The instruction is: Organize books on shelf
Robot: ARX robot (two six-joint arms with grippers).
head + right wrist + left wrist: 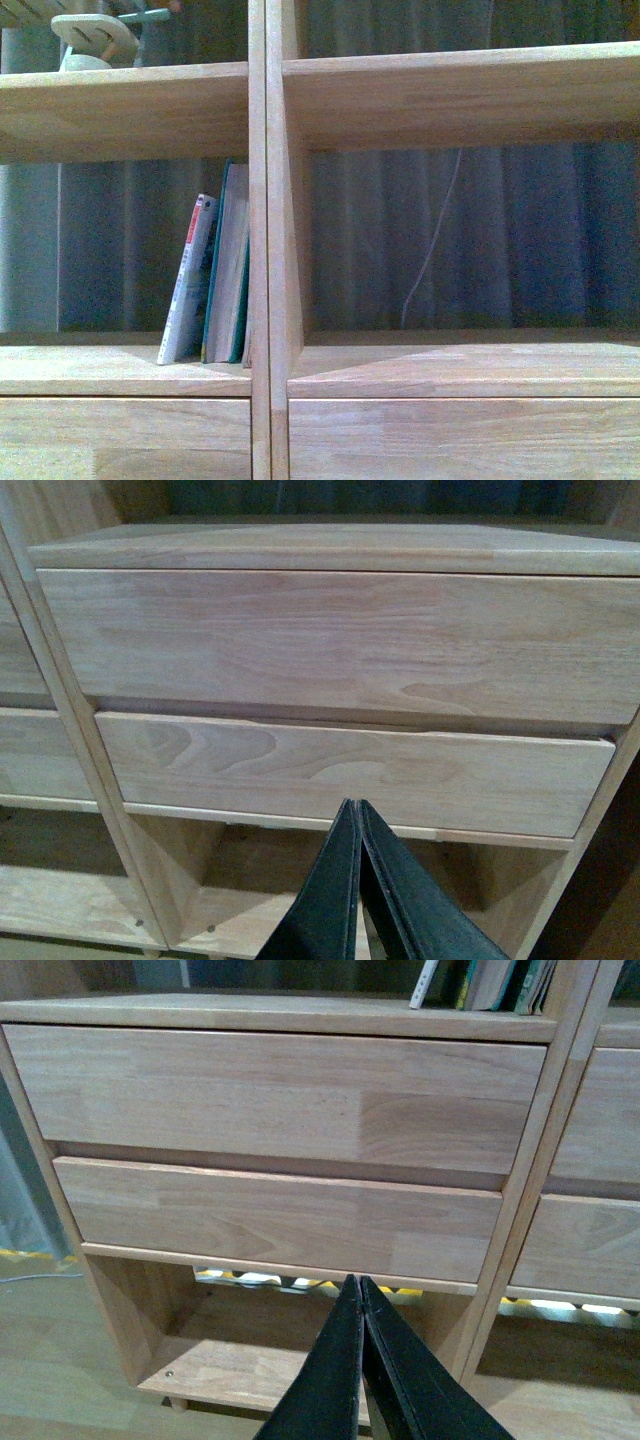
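Note:
In the front view the light-wood shelf (268,300) fills the frame. A thin white paperback (186,285) leans against taller teal-covered books (229,270) at the right end of the left compartment, next to the centre upright. The right compartment holds no books. Neither arm shows in the front view. My left gripper (359,1282) is shut and empty, low in front of the left pair of drawers (280,1220); the books' lower ends (490,982) show above them. My right gripper (355,805) is shut and empty, low in front of the right pair of drawers (350,770).
A pale green object (95,40) sits on the upper left board. A white cord (432,255) hangs behind the right compartment against dark curtains. Below the drawers are low open compartments (250,1350) just above the floor.

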